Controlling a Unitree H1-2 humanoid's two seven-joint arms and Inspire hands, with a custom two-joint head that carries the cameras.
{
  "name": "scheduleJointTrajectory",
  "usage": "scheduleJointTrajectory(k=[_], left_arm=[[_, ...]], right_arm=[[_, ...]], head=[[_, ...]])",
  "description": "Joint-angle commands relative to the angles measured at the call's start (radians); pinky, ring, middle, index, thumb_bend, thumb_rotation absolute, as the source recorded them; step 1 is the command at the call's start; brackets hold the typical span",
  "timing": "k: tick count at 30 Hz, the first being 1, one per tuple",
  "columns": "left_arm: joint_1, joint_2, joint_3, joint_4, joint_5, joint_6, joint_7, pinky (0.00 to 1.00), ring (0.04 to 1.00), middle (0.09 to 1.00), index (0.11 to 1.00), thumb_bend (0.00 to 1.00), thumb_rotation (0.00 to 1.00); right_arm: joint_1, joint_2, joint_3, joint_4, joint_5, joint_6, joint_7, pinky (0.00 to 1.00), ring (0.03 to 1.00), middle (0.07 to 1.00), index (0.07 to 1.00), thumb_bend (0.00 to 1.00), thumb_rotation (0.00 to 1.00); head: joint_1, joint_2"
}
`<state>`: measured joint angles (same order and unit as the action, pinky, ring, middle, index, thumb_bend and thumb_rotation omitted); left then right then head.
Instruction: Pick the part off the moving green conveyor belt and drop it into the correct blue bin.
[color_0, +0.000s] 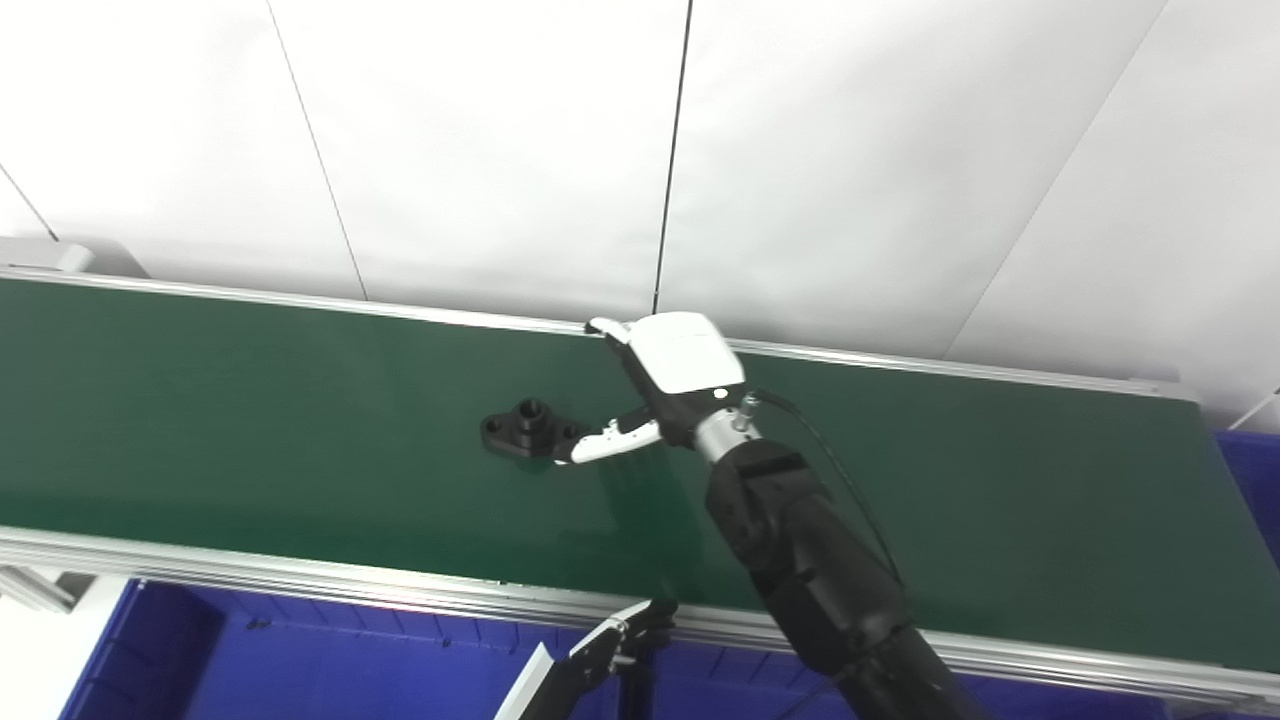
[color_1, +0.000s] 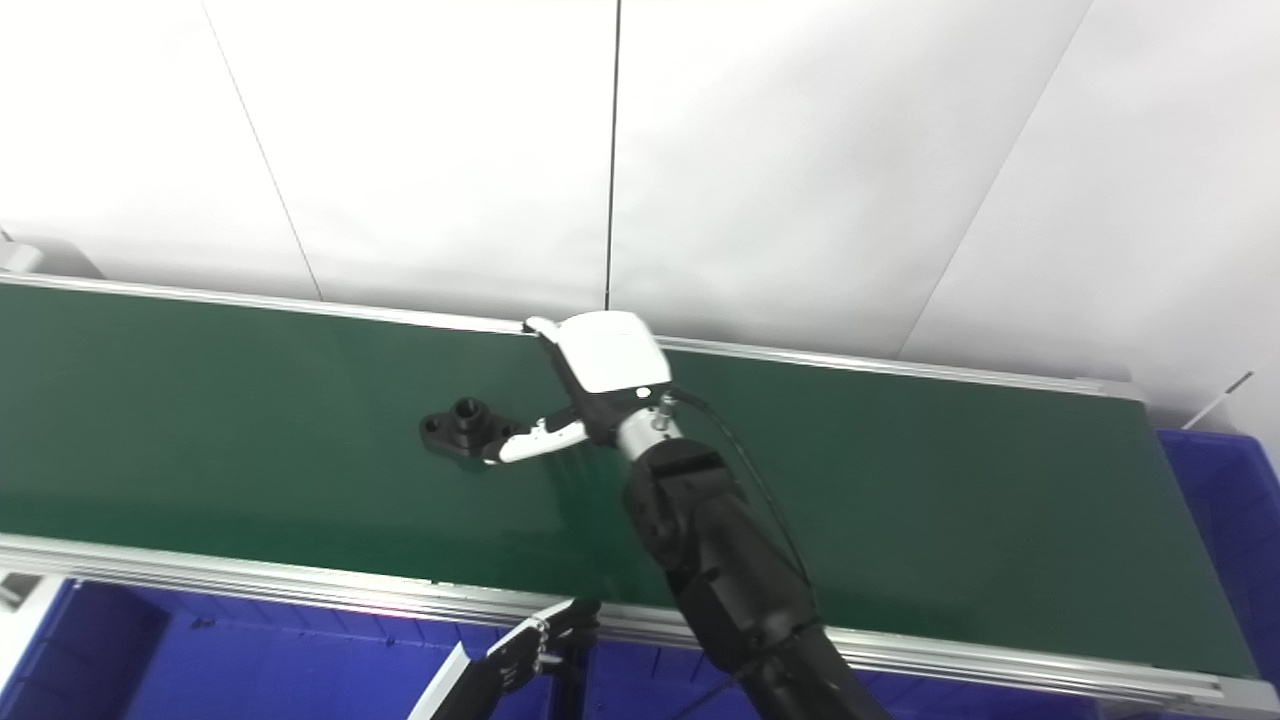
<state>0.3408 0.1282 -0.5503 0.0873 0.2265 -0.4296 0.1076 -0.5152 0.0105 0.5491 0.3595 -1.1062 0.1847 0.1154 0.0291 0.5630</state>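
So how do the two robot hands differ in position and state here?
The right robot hand is stretched out over the green conveyor belt, fingers apart, its thumb tip at the black part without gripping it. The left robot hand sits low at the belt's near rail, above the blue bin, away from the part; whether it is open or shut is unclear. Both have white and black shells.

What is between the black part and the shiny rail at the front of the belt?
Nothing. Between the black part and the near rail there is only bare green belt, clear in both eye views.
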Motion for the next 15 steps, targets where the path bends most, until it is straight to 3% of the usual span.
scheduleJointTrajectory(k=[1,3,9,15], left_arm=[[-0.004,-0.008,-0.003,-0.017,0.01,-0.04,0.02,0.65,0.803,0.849,0.854,0.79,0.69],[-0.005,-0.009,-0.005,-0.017,0.005,-0.04,0.02,0.66,0.807,0.847,0.854,0.8,0.69],[-0.003,-0.013,-0.009,-0.021,0.014,-0.04,0.028,0.66,0.794,0.836,0.845,0.79,0.68],[0.001,-0.012,-0.02,-0.032,0.021,-0.04,0.035,0.66,0.795,0.841,0.845,0.78,0.67]], right_arm=[[-0.052,0.017,0.004,-0.001,-0.007,0.029,-0.036,0.85,0.811,0.83,0.869,0.94,0.74],[-0.052,0.025,0.011,0.02,-0.005,0.034,-0.047,0.89,0.82,0.828,0.865,0.94,0.75],[-0.045,0.036,0.02,0.068,0.015,0.026,-0.062,0.86,0.824,0.826,0.862,0.93,0.75],[-0.034,0.037,0.041,0.107,0.024,0.021,-0.096,0.74,0.771,0.801,0.839,0.93,0.73]], head=[[0.006,0.001],[0.011,0.003],[0.021,0.006],[0.032,0.012]])
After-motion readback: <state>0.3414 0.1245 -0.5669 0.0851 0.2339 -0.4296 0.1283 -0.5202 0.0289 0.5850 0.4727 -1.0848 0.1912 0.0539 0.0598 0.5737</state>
